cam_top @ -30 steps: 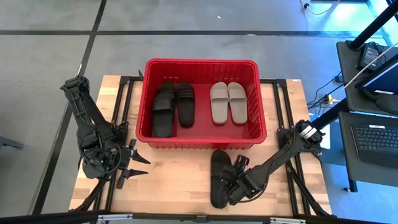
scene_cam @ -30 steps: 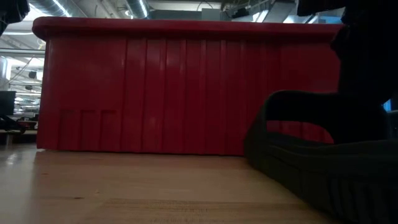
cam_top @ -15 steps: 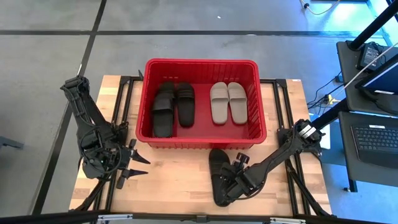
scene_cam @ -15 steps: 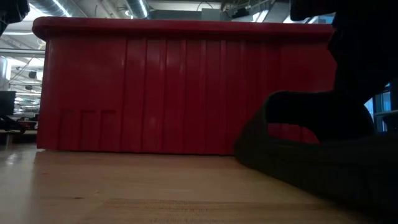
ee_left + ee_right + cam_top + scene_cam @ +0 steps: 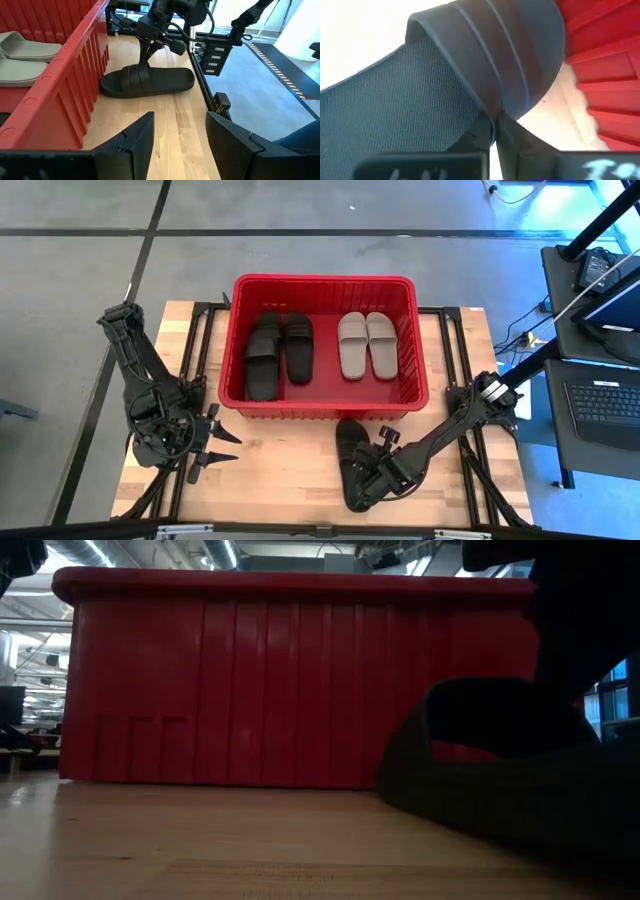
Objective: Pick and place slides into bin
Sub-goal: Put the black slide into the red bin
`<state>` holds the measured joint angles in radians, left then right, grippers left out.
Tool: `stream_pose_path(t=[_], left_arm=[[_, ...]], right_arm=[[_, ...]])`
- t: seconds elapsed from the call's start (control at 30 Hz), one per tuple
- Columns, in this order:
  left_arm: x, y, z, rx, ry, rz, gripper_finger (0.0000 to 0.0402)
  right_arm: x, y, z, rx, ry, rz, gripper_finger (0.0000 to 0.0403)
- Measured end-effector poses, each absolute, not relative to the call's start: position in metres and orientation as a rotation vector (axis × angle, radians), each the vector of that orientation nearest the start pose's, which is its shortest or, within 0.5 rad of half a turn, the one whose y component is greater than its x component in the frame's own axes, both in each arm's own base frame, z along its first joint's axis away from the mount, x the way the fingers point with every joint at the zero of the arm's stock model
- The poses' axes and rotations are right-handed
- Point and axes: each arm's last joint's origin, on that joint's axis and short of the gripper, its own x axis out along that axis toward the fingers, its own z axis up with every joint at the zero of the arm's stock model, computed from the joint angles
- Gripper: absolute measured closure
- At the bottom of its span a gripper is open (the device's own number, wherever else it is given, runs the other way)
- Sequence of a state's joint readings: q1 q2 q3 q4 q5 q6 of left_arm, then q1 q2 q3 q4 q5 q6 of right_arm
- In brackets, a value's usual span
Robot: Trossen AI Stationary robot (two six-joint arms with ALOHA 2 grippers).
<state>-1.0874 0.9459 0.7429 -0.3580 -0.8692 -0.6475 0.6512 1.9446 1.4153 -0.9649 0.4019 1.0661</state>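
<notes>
The right gripper is pinching the ribbed strap of the last black slide, its two fingers clenched on the strap's edge with the band caught between them, the footbed running away beyond the fingertips. That grip looks chosen for a reason: the strap is the one raised, thin part the fingers can close around, while the sole is too broad to span. In the left wrist view the gripper is coming down onto the strap from above, and the slide is lying nearly flat on the wooden table, its toe just beside the near wall of the red bin; I cannot tell whether the sole is touching the wood.

Inside the bin, the black slides are lying to one side, and a beige pair is sitting neatly on the other, leaving bare floor between them, likely where this one is headed.

The left gripper is waiting over the table's near left part, its fingers spread apart and grasping nothing, kept clear of the bin so the other arm has room. To my eye the lift over the thick rim is what remains.
</notes>
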Motion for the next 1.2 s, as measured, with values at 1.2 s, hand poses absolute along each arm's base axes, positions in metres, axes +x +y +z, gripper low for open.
stream_pose_path(t=[1.2], left_arm=[[0.108, -0.159, 0.281, -0.172, 0.362, -0.101, 0.0230]], right_arm=[[0.360, 0.186, 0.374, 0.340, 0.826, -0.154, 0.0388]])
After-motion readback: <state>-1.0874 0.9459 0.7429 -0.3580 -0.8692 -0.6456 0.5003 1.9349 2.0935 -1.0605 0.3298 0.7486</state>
